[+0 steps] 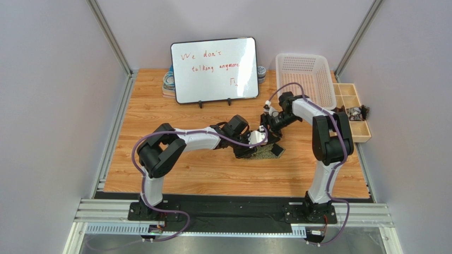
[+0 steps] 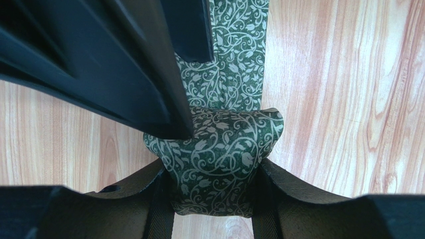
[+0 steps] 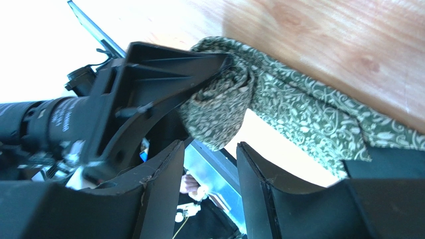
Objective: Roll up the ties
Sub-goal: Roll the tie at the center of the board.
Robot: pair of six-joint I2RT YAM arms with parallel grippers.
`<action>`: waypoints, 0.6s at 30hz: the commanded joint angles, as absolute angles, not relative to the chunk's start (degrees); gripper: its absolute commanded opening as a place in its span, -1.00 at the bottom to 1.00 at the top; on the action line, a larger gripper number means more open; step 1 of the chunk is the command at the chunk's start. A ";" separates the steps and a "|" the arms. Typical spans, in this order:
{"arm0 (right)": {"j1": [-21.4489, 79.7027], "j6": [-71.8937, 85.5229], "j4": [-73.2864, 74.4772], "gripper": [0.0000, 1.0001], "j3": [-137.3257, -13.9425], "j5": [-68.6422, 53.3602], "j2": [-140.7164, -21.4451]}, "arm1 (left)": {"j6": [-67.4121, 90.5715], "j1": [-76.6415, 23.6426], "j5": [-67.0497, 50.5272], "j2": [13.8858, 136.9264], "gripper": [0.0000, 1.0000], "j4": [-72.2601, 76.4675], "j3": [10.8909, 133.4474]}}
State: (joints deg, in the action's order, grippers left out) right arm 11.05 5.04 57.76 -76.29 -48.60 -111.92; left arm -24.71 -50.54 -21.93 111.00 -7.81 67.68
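Observation:
A dark green tie with a pale vine pattern point(image 1: 263, 154) lies at the middle of the wooden table. Its rolled end point(image 2: 219, 159) sits between my left gripper's point(image 2: 214, 199) jaws, which are shut on it; the flat tail point(image 2: 239, 50) runs away over the wood. In the top view the left gripper point(image 1: 258, 143) is low over the tie. My right gripper point(image 1: 267, 123) is just behind it. In the right wrist view the right gripper point(image 3: 209, 149) is open and empty, its tips just under the roll point(image 3: 219, 107), with the left gripper's finger point(image 3: 149, 84) against the roll.
A whiteboard point(image 1: 214, 70) stands at the back centre with patterned rolls point(image 1: 168, 82) behind its right side. A white mesh basket point(image 1: 305, 75) and a wooden compartment tray point(image 1: 354, 129) stand at the back right. Grey walls close in both sides.

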 commanded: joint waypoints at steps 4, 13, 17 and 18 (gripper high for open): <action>15.11 4.31 55.55 -0.05 -74.45 -49.66 -109.33 | -25.40 -50.98 -20.83 113.47 -0.49 -15.29 66.45; 16.08 2.99 54.58 -0.76 -75.24 -38.95 -115.14 | -25.22 -50.98 -20.74 112.76 -0.34 -15.30 66.18; 15.73 2.29 54.84 -1.00 -74.53 -35.95 -115.05 | -25.22 -50.71 -21.88 111.89 -0.20 -15.38 66.53; 15.56 2.02 54.84 -1.00 -74.27 -34.64 -114.96 | -25.66 -50.63 -22.49 111.28 -0.15 -15.55 66.53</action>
